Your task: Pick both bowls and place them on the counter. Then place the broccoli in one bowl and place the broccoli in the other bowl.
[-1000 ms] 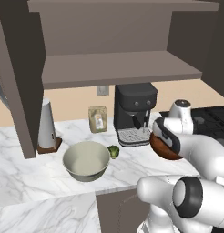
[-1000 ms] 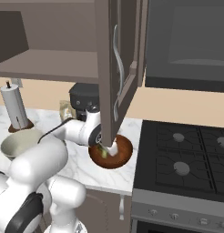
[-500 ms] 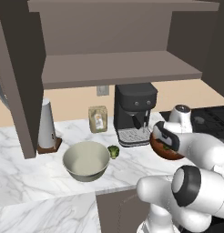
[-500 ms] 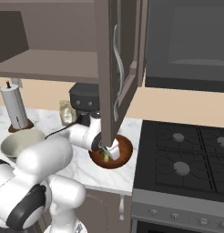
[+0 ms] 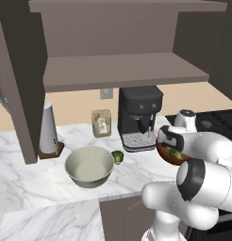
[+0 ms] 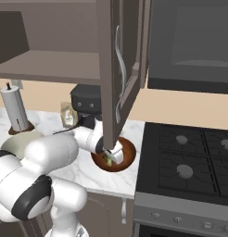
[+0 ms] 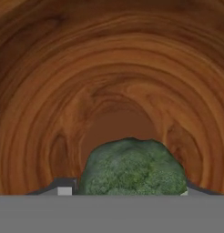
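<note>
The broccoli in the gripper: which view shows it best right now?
The hand view: the broccoli sits large between the fingertips, low inside the red-brown bowl. The right base view shows a green speck under the gripper; the left base view shows a sliver.

I'm in a kitchen: marble counter [image 5: 23, 183], wall cabinets [image 5: 118, 70], coffee machine [image 5: 139, 117], black stove [image 6: 190, 162].

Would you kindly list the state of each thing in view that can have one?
red-brown bowl: upright on the counter, holding broccoli.
broccoli: between the gripper fingers, inside that bowl.
grey-cream bowl: upright, empty.
second broccoli: on the counter beside it.
cabinet door: open.
</note>
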{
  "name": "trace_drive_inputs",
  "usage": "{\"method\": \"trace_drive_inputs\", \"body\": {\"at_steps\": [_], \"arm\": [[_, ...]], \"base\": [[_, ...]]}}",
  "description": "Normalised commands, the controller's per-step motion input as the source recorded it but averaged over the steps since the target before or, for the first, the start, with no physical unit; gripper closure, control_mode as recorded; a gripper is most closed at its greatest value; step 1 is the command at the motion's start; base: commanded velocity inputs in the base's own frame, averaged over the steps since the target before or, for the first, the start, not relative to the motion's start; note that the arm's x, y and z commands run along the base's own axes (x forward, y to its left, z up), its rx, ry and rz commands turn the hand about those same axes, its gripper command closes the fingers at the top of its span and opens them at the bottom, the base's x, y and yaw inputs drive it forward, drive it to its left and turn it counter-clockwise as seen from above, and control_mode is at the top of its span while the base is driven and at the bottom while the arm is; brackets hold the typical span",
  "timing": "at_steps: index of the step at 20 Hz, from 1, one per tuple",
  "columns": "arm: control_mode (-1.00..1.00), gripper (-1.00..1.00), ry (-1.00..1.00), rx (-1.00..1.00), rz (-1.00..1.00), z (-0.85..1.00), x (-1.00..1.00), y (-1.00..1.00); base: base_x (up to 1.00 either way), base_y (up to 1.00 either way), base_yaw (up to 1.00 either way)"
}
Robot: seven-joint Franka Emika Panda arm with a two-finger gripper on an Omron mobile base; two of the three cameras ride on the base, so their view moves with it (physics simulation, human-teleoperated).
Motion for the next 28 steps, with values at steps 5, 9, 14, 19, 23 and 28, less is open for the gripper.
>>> {"method": "trace_drive_inputs", "body": {"at_steps": [5,9,14,19,23,28], "arm": [[-1.0,1.0,0.01,0.0,0.04,-0.1,0.0,-0.03],[-1.0,-1.0,0.03,0.0,0.03,-0.08,0.0,0.0],[-1.0,-1.0,0.01,0.0,0.04,-0.02,-0.11,-0.01],[-1.0,-1.0,-0.08,0.0,0.03,0.12,-0.19,0.07],[-1.0,-1.0,-0.11,0.0,0.03,0.4,-0.07,0.16],[-1.0,-1.0,-0.11,0.0,0.03,0.44,-0.14,0.22]], "base": [[0.0,0.0,0.0],[0.0,0.0,0.0],[0.0,0.0,0.0],[0.0,0.0,0.0],[0.0,0.0,0.0],[0.0,0.0,0.0]]}}
